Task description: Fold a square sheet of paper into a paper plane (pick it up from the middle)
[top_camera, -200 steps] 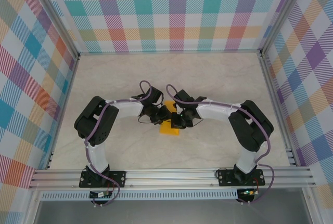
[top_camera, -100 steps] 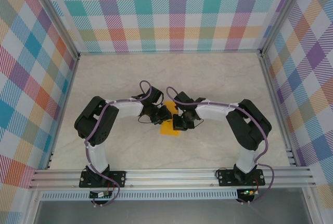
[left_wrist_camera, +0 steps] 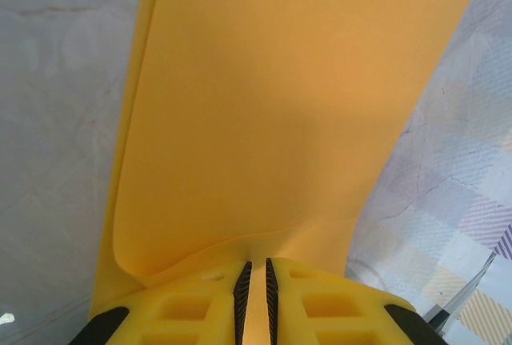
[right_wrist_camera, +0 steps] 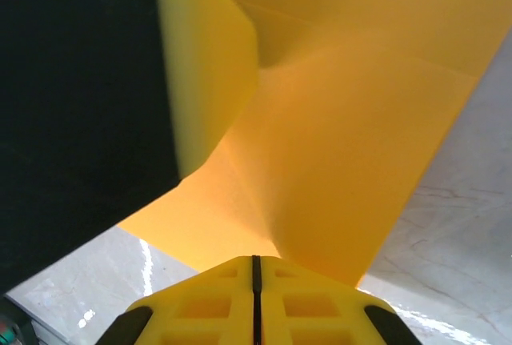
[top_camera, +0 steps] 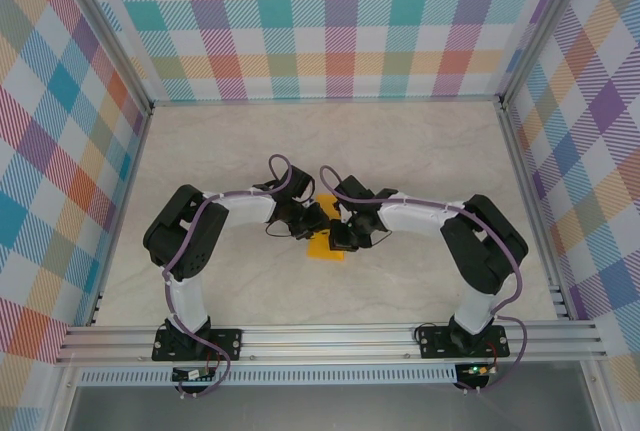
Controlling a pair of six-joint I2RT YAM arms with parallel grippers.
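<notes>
The left arm (top_camera: 185,243) rises from its base at seven o'clock, its elbow bulging toward nine and its forearm reaching in toward three. The right arm (top_camera: 482,243) mirrors it from five o'clock, its forearm reaching toward nine. The left gripper (top_camera: 314,221) and right gripper (top_camera: 345,235) sit just beside each other at centre. Both are at the square sheet of paper (left_wrist_camera: 272,105), the left jaws with a thin slit between them, the right jaws pressed together.

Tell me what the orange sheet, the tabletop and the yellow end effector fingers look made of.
The square sheet of paper: thin matte paper, it bends and creases softly. The tabletop: probably glossy marble-look laminate or stone; veining, glare spots. The right end effector's fingers: likely moulded matte plastic, with recessed pockets.
</notes>
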